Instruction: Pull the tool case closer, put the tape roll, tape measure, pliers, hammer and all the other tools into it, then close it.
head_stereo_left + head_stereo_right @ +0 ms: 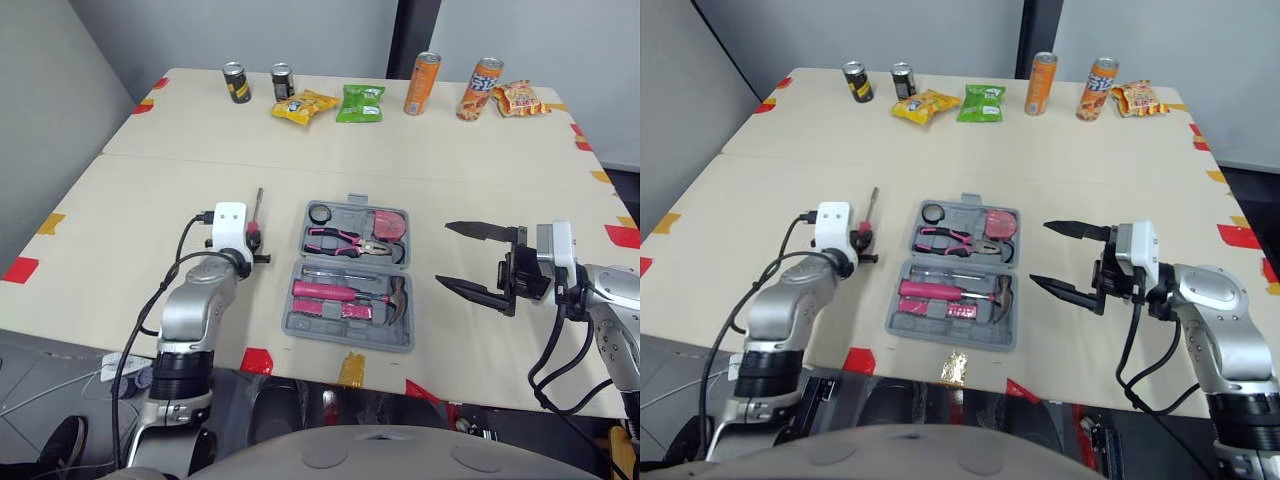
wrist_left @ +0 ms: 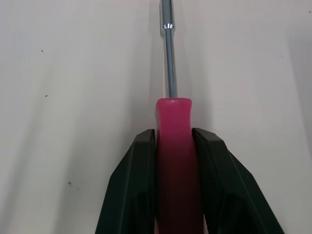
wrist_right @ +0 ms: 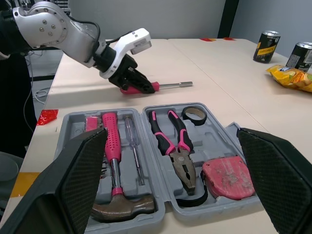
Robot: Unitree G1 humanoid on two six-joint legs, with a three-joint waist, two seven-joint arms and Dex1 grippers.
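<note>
The grey tool case (image 1: pixel 351 275) lies open near the table's front edge. It holds the tape roll (image 1: pixel 321 213), pink tape measure (image 1: pixel 389 223), pliers (image 1: pixel 345 241), hammer (image 1: pixel 355 294) and a clear-handled tool (image 3: pixel 132 146). Left of the case a pink-handled screwdriver (image 1: pixel 257 214) lies on the table, its steel shaft (image 2: pixel 168 48) pointing away from me. My left gripper (image 1: pixel 252 243) is shut on its handle (image 2: pixel 174 165). To the right of the case my right gripper (image 1: pixel 462 258) hovers wide open with nothing between its fingers (image 3: pixel 80 180).
Along the table's far edge stand two dark cans (image 1: pixel 236 82), two orange cans (image 1: pixel 422 83) and snack bags (image 1: pixel 360 102). Red and yellow tape marks (image 1: pixel 256 360) sit on the table edges. Bare tabletop lies on both sides of the case.
</note>
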